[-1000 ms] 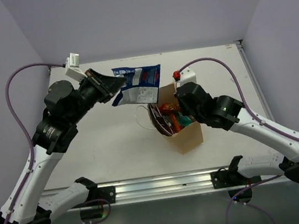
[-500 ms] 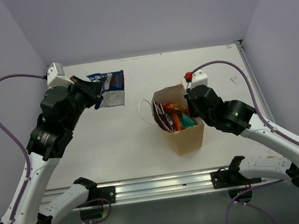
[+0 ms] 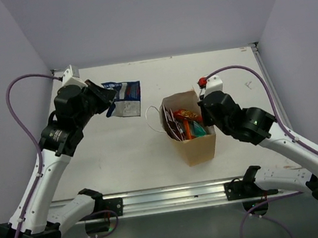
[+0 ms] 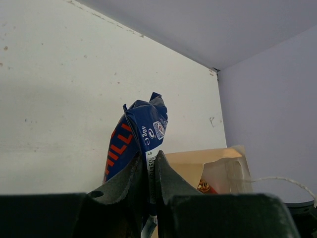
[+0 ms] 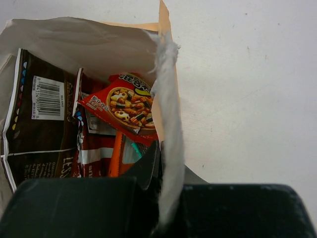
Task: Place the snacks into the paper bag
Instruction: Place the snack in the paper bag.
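The left claw (image 3: pixel 109 100) is closed tight on a blue-white packet (image 3: pixel 125 97), pinching it at one end so that the rest of the crumpled packet juts out past the fingertips; in the left wrist view the claw (image 4: pixel 151 167) has its two dark fingers pressed together on the packet (image 4: pixel 141 133), whose blue side with orange lettering faces left. This packet is at the far left part of the white bench (image 3: pixel 122 153), well apart from the paper bag (image 3: pixel 201 147) and to its left; whether it touches the bench I cannot tell. The bag stands upright near the middle of the bench with its mouth open upward, and a white cord handle (image 3: pixel 150 118) loops out from its left side. The right claw (image 3: pixel 204 104) is clamped on the right-hand rim of the bag, and in the right wrist view the paper wall (image 5: pixel 168 144) runs down between the fingers of that claw (image 5: pixel 166 174). Inside the bag lie several snacks on edge: a dark brown packet (image 5: pixel 37 129) against the left wall, a red packet (image 5: pixel 126 106) printed with a picture of mixed crackers, a red-white packet (image 5: pixel 96 154), an orange packet (image 5: pixel 116 159) and a sliver of a teal packet (image 5: pixel 132 148)
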Controlling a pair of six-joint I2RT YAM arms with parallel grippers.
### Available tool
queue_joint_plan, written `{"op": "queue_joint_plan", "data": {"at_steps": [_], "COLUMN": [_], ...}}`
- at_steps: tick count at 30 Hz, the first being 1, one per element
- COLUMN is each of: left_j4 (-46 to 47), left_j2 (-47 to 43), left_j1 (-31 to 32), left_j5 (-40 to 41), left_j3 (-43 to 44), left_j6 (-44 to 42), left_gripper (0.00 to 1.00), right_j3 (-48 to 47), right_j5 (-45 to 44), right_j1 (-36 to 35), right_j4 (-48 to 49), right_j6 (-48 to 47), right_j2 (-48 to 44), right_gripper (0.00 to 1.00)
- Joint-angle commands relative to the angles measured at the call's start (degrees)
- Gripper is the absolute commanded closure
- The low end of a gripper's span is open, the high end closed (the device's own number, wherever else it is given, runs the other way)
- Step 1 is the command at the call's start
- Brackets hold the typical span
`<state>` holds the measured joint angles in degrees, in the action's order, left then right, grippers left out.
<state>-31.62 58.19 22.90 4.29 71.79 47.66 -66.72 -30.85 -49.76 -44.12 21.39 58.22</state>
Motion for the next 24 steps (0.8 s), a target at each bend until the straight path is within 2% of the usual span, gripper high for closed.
{"op": "queue_joint_plan", "data": {"at_steps": [1, 11, 15, 24], "left_j4": [4.98, 4.99, 3.41, 2.52], "left_j2": [-0.27, -0.54, -0.63, -0.19], "left_j1": [-0.57, -0.57, -0.66, -0.66], "left_j5": [-3.68, -7.54, -7.81, -8.6], "left_j3": [-1.47, -0.78, 4.57, 10.21], "left_j6": [1.38, 1.73, 0.86, 0.24], "left_gripper": [1.0, 1.0, 1.0, 1.0], "right_j3": [-1.93, -1.31, -0.26, -0.43], "right_j5": [-3.07, -3.96, -2.46, -2.2], "right_j1": [0.01, 0.1, 0.1, 0.1], "right_j4": [-1.23, -0.88, 0.7, 2.02], "right_j6": [0.32, -0.03, -0.64, -1.35], "right_j2": [-0.65, -2.76, -3.28, -3.81], "right_gripper": [1.0, 1.0, 1.0, 1.0]}}
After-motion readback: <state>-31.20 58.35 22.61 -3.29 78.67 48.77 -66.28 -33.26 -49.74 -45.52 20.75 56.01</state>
